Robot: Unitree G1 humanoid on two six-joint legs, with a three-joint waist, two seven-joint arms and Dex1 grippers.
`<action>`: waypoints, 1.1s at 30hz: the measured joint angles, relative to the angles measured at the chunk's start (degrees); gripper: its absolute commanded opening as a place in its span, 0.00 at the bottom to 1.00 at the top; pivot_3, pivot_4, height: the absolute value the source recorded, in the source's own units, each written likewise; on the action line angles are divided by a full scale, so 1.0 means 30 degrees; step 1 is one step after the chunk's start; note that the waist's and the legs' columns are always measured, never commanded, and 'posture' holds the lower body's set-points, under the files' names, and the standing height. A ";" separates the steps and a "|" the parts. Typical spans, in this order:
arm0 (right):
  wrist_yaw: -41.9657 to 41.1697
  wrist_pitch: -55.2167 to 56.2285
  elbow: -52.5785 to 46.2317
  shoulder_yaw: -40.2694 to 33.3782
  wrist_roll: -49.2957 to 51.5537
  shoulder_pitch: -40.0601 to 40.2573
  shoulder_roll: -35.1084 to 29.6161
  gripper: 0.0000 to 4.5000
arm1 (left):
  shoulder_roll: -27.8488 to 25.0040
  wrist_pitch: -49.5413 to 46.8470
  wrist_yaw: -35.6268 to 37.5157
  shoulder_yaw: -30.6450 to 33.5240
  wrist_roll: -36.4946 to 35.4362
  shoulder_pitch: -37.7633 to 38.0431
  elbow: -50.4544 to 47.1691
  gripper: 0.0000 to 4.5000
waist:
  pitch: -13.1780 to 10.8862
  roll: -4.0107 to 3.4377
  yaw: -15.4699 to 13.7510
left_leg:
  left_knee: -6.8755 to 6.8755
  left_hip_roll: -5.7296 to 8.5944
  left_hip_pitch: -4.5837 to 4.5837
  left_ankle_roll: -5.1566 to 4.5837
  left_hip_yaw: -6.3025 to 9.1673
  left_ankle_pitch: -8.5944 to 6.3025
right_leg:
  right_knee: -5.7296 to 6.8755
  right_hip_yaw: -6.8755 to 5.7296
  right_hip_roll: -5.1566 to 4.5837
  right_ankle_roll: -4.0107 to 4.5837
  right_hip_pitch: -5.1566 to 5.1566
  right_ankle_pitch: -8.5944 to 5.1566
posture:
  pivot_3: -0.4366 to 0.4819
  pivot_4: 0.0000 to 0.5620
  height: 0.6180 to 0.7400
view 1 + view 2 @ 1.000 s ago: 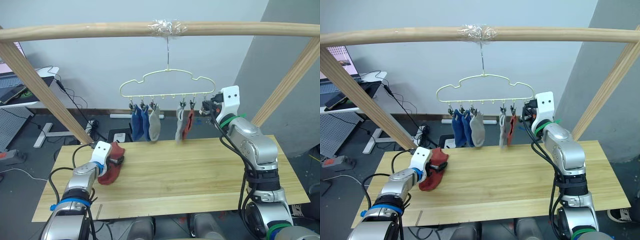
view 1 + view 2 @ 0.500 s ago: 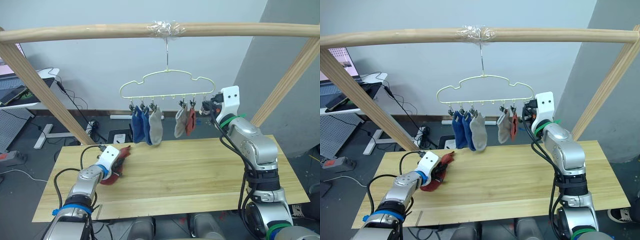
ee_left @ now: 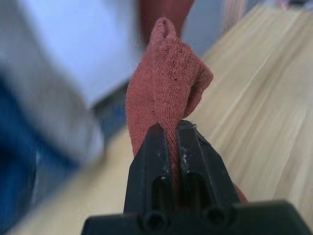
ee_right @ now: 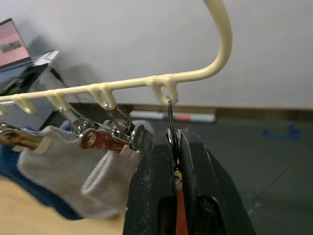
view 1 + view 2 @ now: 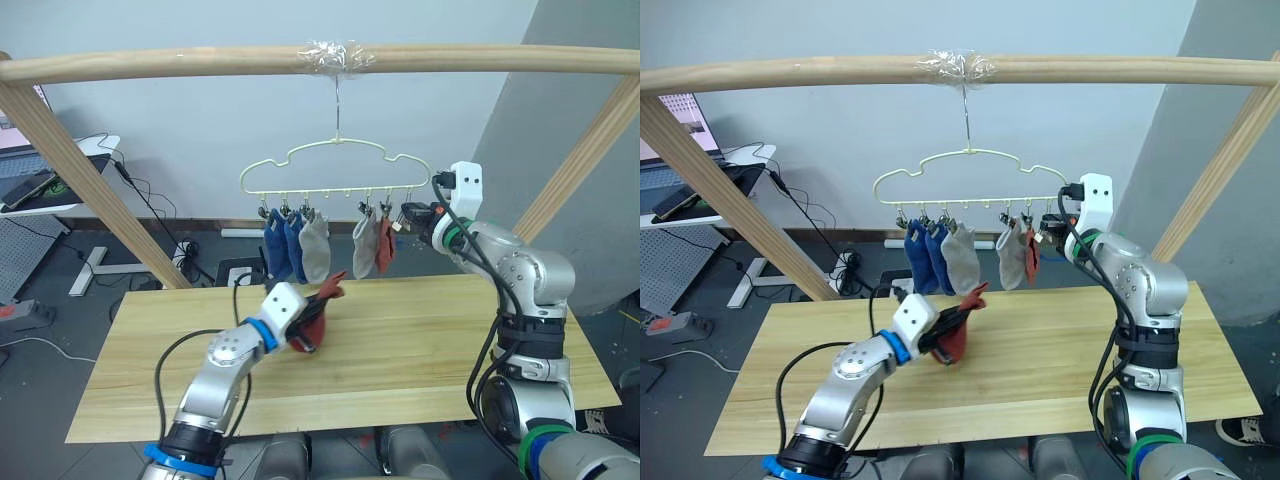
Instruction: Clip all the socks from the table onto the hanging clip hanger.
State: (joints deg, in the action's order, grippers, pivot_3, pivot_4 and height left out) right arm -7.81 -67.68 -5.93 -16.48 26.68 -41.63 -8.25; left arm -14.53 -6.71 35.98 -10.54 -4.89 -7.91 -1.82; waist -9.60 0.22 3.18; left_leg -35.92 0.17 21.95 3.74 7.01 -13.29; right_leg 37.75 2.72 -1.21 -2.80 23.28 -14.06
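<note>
Five socks hang from the thin pale yellow-green wire clip hanger: two blue knit socks, two light grey knit socks and one rust-red knit sock. We judge the task nearly complete, with one sock left to clip.

We see the last sock, a rust-red knit ankle sock, held above the wide pale-yellow wooden plank table, below the hanging row. The left gripper has its two black fingers pressed together on a fold of this sock, as the left wrist view shows.

At the far right end of the hanger, the right gripper has its fingers closed on the small dark metal clip that hangs empty. We judge that it is squeezing this clip to take the sock.

No containers appear. The hanger hooks over a thick round wooden pole, held there with clear tape.
</note>
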 measured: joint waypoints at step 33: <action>0.3046 -0.7642 -0.0987 -0.5984 0.1055 -0.3215 0.3083 0.00 | 0.2709 0.4883 -0.2985 -0.2266 0.3389 -0.3140 0.3130 0.01 | -0.0005 -0.0010 0.0614 | 0.0027 -0.0002 0.0024 -0.0004 0.0005 -0.0002 | -0.0028 -0.0009 0.0016 -0.0015 0.0011 -0.0013 | 0.37 0.26 1.00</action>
State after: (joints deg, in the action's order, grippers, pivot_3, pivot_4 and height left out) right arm 1.33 -90.61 -8.89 -34.43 29.85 -51.27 1.00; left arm -6.40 7.94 27.02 -17.34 5.28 -17.33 7.57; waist -9.61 0.19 5.02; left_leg -35.84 0.17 22.02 3.72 7.03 -13.30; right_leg 37.67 2.70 -1.16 -2.84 23.32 -14.10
